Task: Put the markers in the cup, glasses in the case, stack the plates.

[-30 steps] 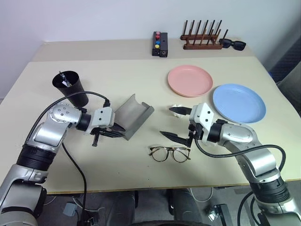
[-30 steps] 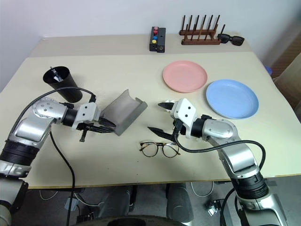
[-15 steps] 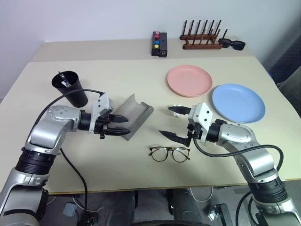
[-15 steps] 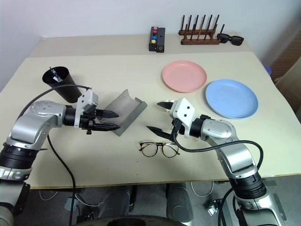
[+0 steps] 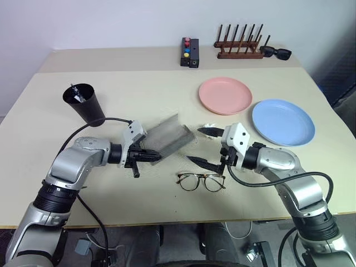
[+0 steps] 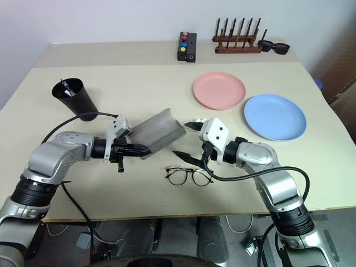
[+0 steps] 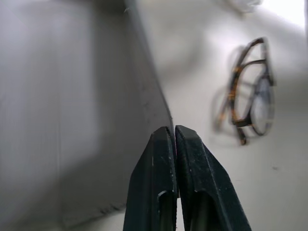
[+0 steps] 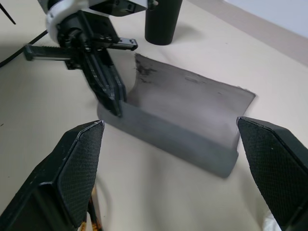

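Observation:
The grey case [image 5: 168,137] lies open on the table between my two grippers. My left gripper [image 5: 158,158] is shut, its tips touching the case's near left corner [image 8: 120,113]. My right gripper [image 5: 204,147] hangs open just right of the case, with nothing between its fingers. The wire-framed glasses [image 5: 201,181] lie near the front edge, below the right gripper. The black cup [image 5: 84,104] stands at the left with a marker [image 5: 74,92] poking above its rim. The pink plate [image 5: 225,95] and the blue plate [image 5: 282,121] lie side by side at the right.
A black box with coloured buttons [image 5: 189,52], a wooden rack [image 5: 239,48] and black sunglasses [image 5: 275,53] sit along the back edge. A small white scrap [image 5: 208,127] lies by the right gripper's upper finger.
My left gripper opened, rolled, sank a little rightward and shut at the case's corner. The case has turned and shifted toward the right gripper. The right arm has not moved.

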Motion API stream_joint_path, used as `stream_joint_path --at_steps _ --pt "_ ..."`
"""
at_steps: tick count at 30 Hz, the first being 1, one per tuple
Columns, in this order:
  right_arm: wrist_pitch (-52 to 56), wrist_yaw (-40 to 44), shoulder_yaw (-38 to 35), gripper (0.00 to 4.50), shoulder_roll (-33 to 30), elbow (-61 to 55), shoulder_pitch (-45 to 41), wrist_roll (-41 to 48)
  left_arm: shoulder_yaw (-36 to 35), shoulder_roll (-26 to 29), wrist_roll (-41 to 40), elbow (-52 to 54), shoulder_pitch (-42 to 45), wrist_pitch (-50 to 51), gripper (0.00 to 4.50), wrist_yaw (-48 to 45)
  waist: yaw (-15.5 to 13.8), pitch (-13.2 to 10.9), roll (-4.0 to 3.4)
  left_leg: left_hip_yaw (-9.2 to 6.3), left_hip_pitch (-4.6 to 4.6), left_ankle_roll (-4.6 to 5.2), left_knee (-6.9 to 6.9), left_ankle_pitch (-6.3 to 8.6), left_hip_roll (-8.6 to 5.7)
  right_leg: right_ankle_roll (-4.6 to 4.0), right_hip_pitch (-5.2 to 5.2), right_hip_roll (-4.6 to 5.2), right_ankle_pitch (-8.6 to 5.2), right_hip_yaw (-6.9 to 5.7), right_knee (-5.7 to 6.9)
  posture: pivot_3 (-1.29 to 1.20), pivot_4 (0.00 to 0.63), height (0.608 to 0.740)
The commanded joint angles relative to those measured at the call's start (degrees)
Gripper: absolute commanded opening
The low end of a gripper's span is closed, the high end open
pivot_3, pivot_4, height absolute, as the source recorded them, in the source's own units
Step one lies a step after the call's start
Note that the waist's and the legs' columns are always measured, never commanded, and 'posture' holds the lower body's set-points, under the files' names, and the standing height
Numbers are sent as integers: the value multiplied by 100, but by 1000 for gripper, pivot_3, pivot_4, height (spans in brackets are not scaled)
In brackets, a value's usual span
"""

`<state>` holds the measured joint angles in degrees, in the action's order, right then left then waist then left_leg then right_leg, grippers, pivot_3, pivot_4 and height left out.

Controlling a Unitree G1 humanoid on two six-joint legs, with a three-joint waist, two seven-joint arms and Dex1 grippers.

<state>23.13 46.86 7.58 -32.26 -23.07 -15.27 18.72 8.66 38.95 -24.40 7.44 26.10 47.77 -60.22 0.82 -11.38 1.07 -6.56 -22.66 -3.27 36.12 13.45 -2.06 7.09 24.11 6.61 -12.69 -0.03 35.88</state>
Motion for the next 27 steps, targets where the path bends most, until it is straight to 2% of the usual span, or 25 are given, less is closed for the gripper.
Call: stream_joint_path --at_steps 1,7,9,15,22,27 --pt "-96 -20 -49 4500 41 -81 -21 30 -88 101 -28 220 -159 -602 35 -271 -2 0 0 0 0 0 0 0 0 -1 0 0 0 0 0 0 150 739" --pt "-113 -7 -40 4500 45 -39 -35 30 162 989 454 3 -432 -2665 35 -1827 5 0 -1 1 0 0 -5 0 2 -20 5 0 -9 0 -1 0 150 739" --pt "-123 -2 -26 4500 56 -14 -52 26 305 1120 669 -312 -265 -2964 35 -2028 -9 0 -1 4 0 0 -5 0 1 -22 4 2 -9 0 -6 0 150 739" --pt "-159 -28 4 4500 94 20 -68 6 484 933 1045 -1094 193 -3728 35 -2333 -13 0 -1 4 -12 0 1 0 0 -22 0 2 -9 -1 -21 0 150 739" --pt "-161 -93 -7 4500 91 -31 -9 3 487 432 1200 -1636 428 -3882 35 -2183 -6 1 -1 3 -10 1 1 0 -1 -2 0 2 2 -1 -17 0 150 739" --pt "-156 -107 -18 4500 76 -58 7 11 470 290 1227 -1800 525 -3792 35 -2132 -19 1 -1 3 -8 1 3 0 -1 -1 -4 2 2 -1 -14 0 150 739"
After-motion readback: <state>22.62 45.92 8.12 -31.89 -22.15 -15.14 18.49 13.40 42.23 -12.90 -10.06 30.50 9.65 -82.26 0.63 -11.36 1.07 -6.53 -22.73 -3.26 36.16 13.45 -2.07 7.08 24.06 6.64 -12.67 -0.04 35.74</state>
